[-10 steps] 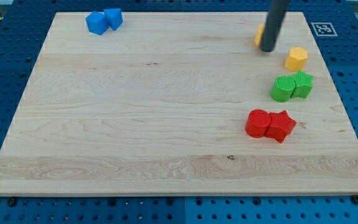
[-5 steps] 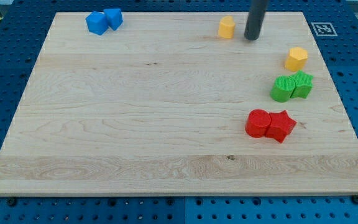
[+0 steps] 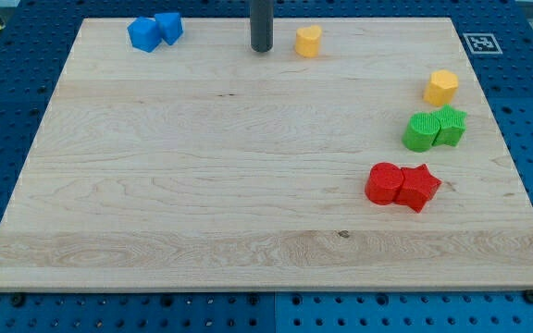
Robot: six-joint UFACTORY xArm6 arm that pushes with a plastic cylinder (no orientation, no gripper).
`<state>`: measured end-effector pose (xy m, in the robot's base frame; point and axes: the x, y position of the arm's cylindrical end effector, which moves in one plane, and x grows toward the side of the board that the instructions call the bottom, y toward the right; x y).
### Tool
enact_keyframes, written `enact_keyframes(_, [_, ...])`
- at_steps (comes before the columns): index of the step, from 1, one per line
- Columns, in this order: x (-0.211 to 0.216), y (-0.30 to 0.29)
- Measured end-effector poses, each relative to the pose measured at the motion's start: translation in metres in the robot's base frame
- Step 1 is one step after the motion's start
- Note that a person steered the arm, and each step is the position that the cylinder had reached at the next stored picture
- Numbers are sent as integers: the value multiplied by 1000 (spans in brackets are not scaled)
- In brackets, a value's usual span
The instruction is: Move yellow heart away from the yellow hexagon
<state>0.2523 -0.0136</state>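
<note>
The yellow heart (image 3: 308,41) lies near the view's top edge of the wooden board (image 3: 202,185), right of centre. The yellow hexagon (image 3: 440,87) lies far to its right and lower, near the board's right side. My tip (image 3: 262,48) stands just left of the yellow heart, with a small gap between them. The dark rod rises straight up out of the view's top.
Two blue blocks (image 3: 154,30) touch each other at the view's top left. Two green blocks (image 3: 435,129) sit just below the yellow hexagon. Two red blocks (image 3: 402,185), a cylinder and a star, sit lower right.
The yellow heart slid left along the top edge, away from the yellow hexagon. My tip moved left too, from the heart's right side to its left side.
</note>
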Motion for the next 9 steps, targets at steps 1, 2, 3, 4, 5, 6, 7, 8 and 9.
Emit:
enact_keyframes(1, [-32,15])
enact_keyframes(2, [-58,35])
enact_keyframes(3, [-57,62])
enact_keyframes(4, [-28,49])
enact_keyframes(5, [-8,-26])
enact_keyframes(6, [-5,-71])
enact_keyframes(7, [-27,-63])
enact_keyframes(8, [-46,-36])
enact_keyframes(9, [-52,29])
